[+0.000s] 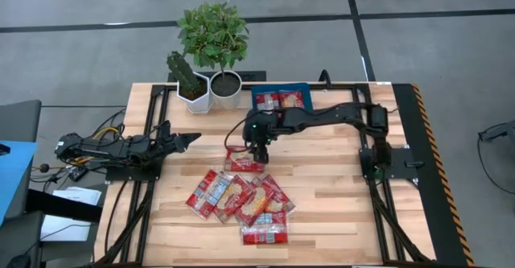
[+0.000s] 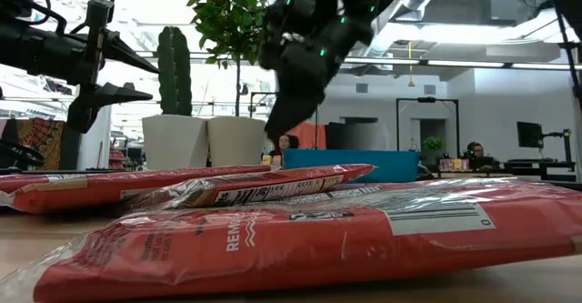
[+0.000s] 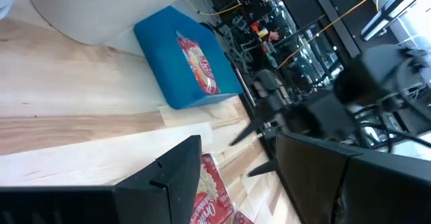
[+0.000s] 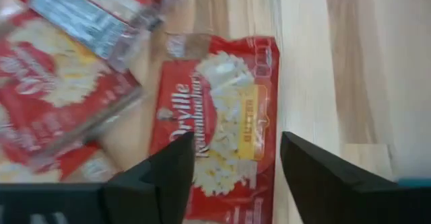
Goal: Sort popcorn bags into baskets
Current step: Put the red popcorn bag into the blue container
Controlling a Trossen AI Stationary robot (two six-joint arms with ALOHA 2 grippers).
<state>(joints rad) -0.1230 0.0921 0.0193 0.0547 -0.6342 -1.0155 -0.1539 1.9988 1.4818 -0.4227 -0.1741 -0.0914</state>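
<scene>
Single popcorn bag [image 1: 244, 162] lies flat on the worktop [image 1: 338, 212], apart from the main heap of bags [image 1: 241, 204], on the side twd the blue tray [image 1: 282, 99]. In the right wrist view the same bag [image 4: 219, 123] sits directly under the right pincer [image 4: 236, 170], framed betw its two dark fingers, label up. Its long axis seems to run lengthwise thru the gap betw the fingers, so they would bracket the bag across its short side. Right pincer [image 1: 257, 150] hangs over the bag w/ fingers spread apart, nothing held; can't tell if the tips touch the packet yet.

Tray is at the far edge of the worktop, just beyond the bag, next to two white plant pots [image 1: 211, 91]; already holds at least two bags [image 1: 279, 99]. So the carry, as I judge it, is short and straight away from the heap.

Heap: approx six or seven packets overlapping, nearer the front edge, well clear of the tray.

Left pincer [image 1: 183, 139] waits over the worktop's left side, fingers apart, empty, farther from the bag than the right. Right arm clearly the nearer; next move likely a straight drop and close.
</scene>
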